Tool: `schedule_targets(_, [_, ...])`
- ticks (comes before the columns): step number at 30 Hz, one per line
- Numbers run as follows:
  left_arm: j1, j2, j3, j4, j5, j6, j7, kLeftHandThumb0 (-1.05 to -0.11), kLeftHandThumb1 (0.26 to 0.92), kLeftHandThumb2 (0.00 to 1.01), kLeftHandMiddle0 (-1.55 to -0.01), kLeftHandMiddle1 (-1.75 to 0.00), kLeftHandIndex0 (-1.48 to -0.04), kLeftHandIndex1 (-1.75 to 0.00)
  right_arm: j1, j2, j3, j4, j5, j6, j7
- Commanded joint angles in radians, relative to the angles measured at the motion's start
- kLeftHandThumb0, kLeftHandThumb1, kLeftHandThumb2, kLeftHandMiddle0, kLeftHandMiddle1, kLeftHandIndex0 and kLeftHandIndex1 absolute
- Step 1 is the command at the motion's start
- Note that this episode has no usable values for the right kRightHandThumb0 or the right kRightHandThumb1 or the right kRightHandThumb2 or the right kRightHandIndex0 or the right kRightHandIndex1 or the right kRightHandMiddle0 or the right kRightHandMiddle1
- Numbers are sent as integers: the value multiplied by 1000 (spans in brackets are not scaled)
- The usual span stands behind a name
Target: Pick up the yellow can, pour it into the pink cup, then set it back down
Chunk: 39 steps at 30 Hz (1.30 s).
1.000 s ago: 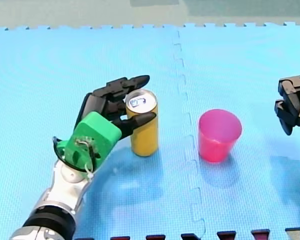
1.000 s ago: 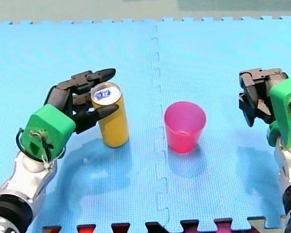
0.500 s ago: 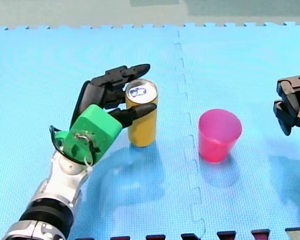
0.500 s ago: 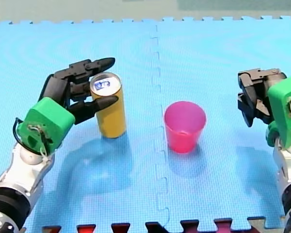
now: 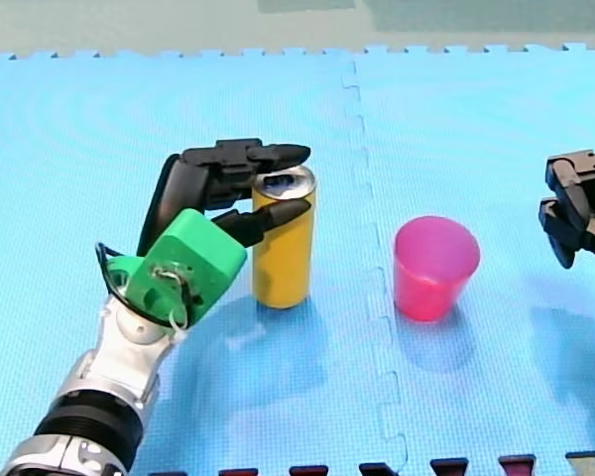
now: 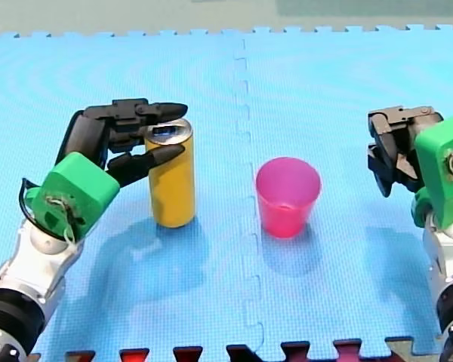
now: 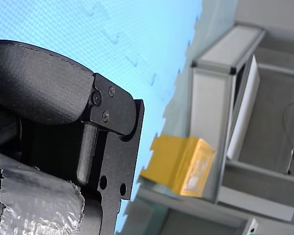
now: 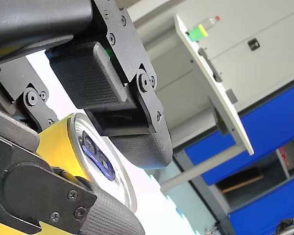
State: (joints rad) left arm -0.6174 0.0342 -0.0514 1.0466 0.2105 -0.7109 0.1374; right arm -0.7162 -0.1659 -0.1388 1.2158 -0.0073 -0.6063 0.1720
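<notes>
The yellow can point(image 5: 283, 248) stands upright left of the mat's middle seam, its opened top facing up. My left hand point(image 5: 293, 180) is shut on it: black fingers point(image 6: 147, 111) reach over the rim and the thumb presses the near side. In the second wrist view the can point(image 8: 63, 147) sits between that hand's finger pads point(image 8: 112, 98). I cannot tell whether its base touches the mat. The pink cup point(image 5: 434, 268) stands upright to the can's right, apart from it. My right hand point(image 6: 396, 147) hovers at the right edge, beyond the cup, holding nothing.
Blue foam puzzle mats point(image 5: 476, 119) cover the surface, joined by a seam point(image 5: 367, 198) between can and cup. Dark and coloured tiles point(image 6: 287, 351) line the near edge. Beyond the mat, the first wrist view shows a metal frame with a yellow box point(image 7: 179, 164).
My left hand's fingers have closed in around the can's top and the thumb has pressed in. The can shifted slightly and now looks a little larger. Cup and right hand stayed put.
</notes>
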Motion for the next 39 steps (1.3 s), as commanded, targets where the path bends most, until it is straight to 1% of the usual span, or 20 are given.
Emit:
schedule_targets(1, [-12, 6, 2, -9, -6, -7, 3, -376, 757, 0, -1260, 0, -1091, 0, -6, -2, 0, 2, 1, 2, -3])
schedule_targets(4, [-15, 6, 1, -20, -3, 3, 7, -377, 758, 0, -1259, 0, -1091, 0, -7, -2, 1, 3, -1, 2, -5])
schedule_targets(8, [-24, 6, -5, -31, 16, 47, 38, -379, 758, 0, -1262, -1, -1092, -1, -7, -1, 0, 5, 0, 1, -5])
schedule_targets(11, [-29, 4, -7, -33, 20, 64, 48, -383, 758, 0, -1272, -6, -1094, -1, -6, -1, -1, 5, 1, -1, -4])
schedule_targets(19, [-24, 3, -16, -39, 23, 68, 57, -395, 755, 0, -1283, -8, -1098, -2, -6, -6, -3, 3, 2, -2, 0])
schedule_targets(24, [-8, 2, -21, -39, 22, 61, 58, -400, 754, 0, -1272, -3, -1098, -1, -2, -10, -4, 1, 3, 0, 5])
schedule_targets(26, [-2, -1, -18, -37, 11, 58, 45, -403, 749, 0, -1258, -1, -1100, -1, -2, -11, -4, 0, 3, 1, 6])
schedule_targets(31, [11, -19, 5, -32, -49, 52, -22, -410, 742, 0, -1256, -2, -1080, 0, -2, -13, -9, 2, 7, 2, 9])
schedule_targets(39, [12, -24, 18, -25, -76, 55, -64, -439, 725, 0, -1257, -2, -1072, 0, -5, -18, -13, 6, 10, 9, 22])
